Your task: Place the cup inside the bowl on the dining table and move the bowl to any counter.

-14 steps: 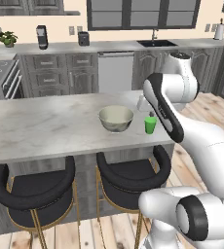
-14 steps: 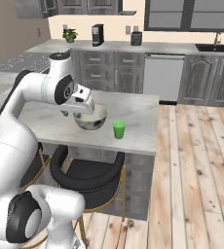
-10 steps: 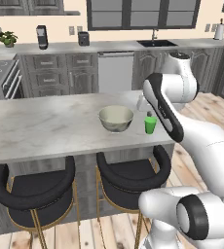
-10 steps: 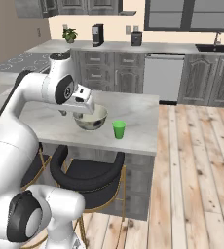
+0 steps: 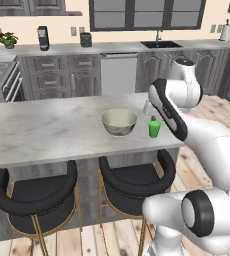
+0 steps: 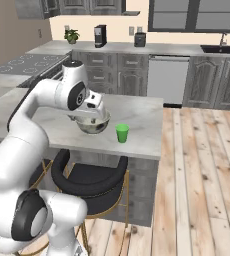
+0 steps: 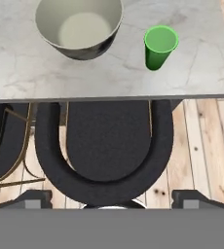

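My pincer (image 7: 111,197) is spread wide and empty, and the cup (image 7: 159,46) stands just beside the bowl (image 7: 79,26) near the tabletop (image 7: 26,73) edge, so a clumsy approach could knock it onto the floor.

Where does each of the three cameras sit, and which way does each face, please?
Left base view: behind the arm's left, looking forward over the dining table; arm at right.
Right base view: behind its right; arm at left.
Hand view: on the hand, facing down; open tool over a stool.
All share the bowl and cup.
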